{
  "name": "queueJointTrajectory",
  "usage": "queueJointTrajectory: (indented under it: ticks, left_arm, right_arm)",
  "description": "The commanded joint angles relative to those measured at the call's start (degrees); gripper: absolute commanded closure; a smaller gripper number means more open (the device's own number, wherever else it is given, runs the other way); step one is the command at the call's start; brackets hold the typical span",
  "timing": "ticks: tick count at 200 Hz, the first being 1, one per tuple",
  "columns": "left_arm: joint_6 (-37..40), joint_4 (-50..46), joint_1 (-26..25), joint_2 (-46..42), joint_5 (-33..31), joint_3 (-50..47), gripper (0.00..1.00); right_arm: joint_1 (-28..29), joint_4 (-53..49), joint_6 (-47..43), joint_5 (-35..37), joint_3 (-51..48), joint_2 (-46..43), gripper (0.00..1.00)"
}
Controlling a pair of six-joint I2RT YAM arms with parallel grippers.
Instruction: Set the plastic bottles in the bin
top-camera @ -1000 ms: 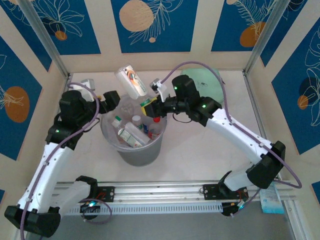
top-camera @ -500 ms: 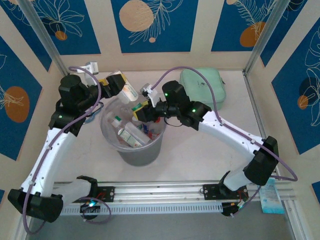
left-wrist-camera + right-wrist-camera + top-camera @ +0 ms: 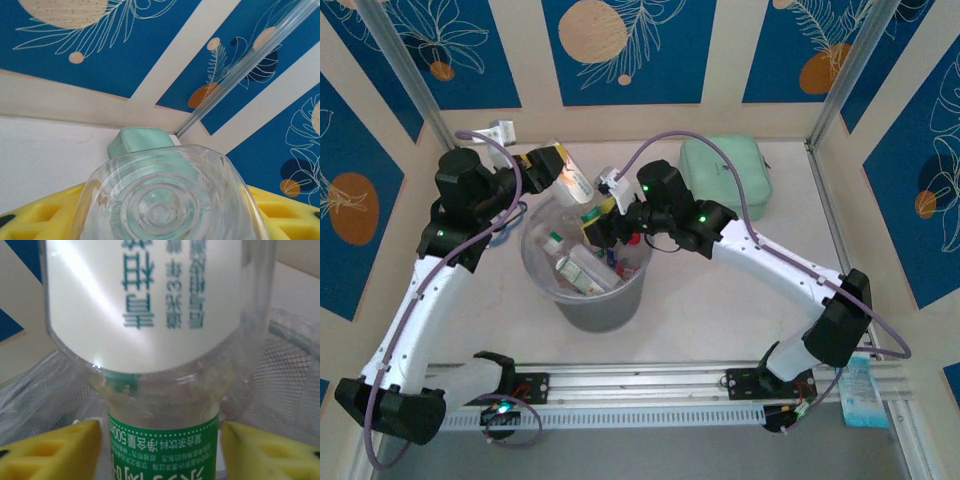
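Observation:
The bin (image 3: 595, 305) is a round grey bucket lined with a clear bag, and several plastic bottles (image 3: 582, 270) lie inside it. My left gripper (image 3: 558, 170) hovers at the bin's far-left rim, shut on a clear, white-labelled bottle (image 3: 572, 182) that tilts over the rim. In the left wrist view this bottle's base (image 3: 162, 200) sits tight between the yellow fingers (image 3: 35, 220). My right gripper (image 3: 598, 226) is open over the bin mouth. The green-labelled neck of the same white-labelled bottle (image 3: 162, 450) sits between its yellow fingers (image 3: 50, 450) with a gap on each side.
A flat mint-green pouch (image 3: 725, 175) lies at the back right of the table, also seen past the held bottle as the pouch (image 3: 140, 142). Patterned blue walls close the table at the back and sides. A rail (image 3: 650, 385) runs along the near edge.
My left gripper has closed on the white-labelled bottle at the bin's far rim. My right gripper has moved left over the bin and its jaws have spread away from the green-labelled neck of that same bottle.

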Motion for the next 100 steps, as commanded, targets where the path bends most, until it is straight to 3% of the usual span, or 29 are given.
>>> queueJointTrajectory:
  ticks: [1, 10, 49, 87, 100]
  left_arm:
    - [5.08, 4.48, -2.07, 0.14, -0.53, 2.26, 0.58]
    - [7.31, 5.16, -3.42, 0.48, -1.07, 2.59, 0.60]
    - [19.83, 5.21, -9.88, 2.66, -5.87, 3.82, 0.68]
    - [27.94, 9.35, -14.01, 2.76, -14.01, 1.60, 0.91]
    - [29.60, 9.43, -14.65, 3.13, -16.17, 1.26, 0.95]
  right_arm:
    - [-0.25, -3.22, -1.84, 3.50, 1.64, -4.49, 0.29]
    - [-0.60, -3.31, -1.92, 4.56, 1.18, -6.70, 0.22]
    - [-2.73, -2.73, -2.54, 6.69, -1.93, -15.12, 0.20]
    - [-6.89, -1.24, -0.25, 5.16, -5.90, -19.27, 0.21]
    - [-7.87, -0.96, 0.50, 4.02, -6.73, -19.81, 0.21]
